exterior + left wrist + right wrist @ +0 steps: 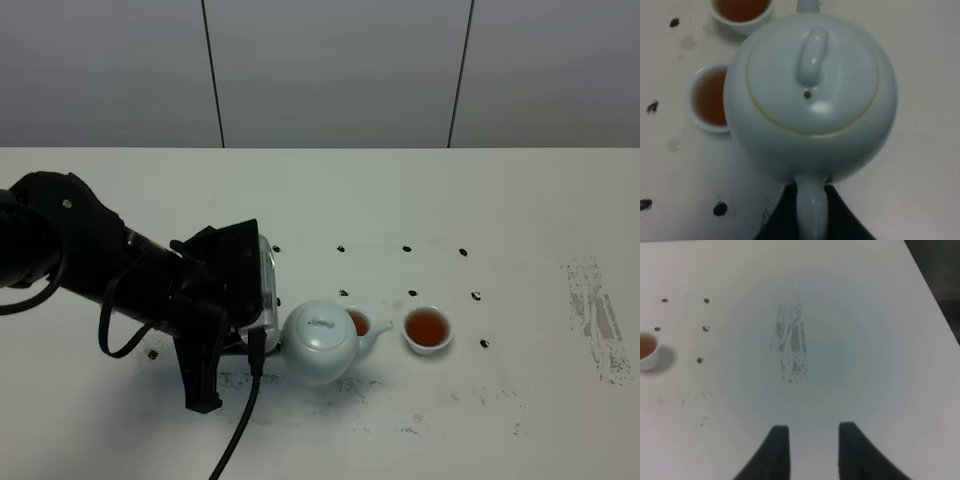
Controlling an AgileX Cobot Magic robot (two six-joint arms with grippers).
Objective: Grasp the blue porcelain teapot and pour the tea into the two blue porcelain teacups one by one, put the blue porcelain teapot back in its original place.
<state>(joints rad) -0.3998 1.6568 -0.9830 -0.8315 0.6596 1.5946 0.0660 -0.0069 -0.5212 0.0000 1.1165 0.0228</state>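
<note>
The blue porcelain teapot (320, 343) is held upright above the white table, lid on, its spout pointing right toward the cups. My left gripper (266, 340) is at its loop handle. In the left wrist view the teapot (810, 95) fills the frame, and the black fingers (782, 217) close on both sides of the handle, with the left gripper (811, 195) shut on it. Two blue porcelain teacups hold brown tea: one (358, 322) partly behind the teapot's spout, one (427, 329) further right. They also show in the left wrist view (709, 97) (741, 11). My right gripper (812, 435) is open and empty over bare table.
Small black marks (407, 248) dot the table around the cups. A scuffed grey patch (592, 300) lies at the right, also in the right wrist view (790, 347). One teacup (647, 350) shows far from the right gripper. A black cable (240, 420) hangs from the left arm.
</note>
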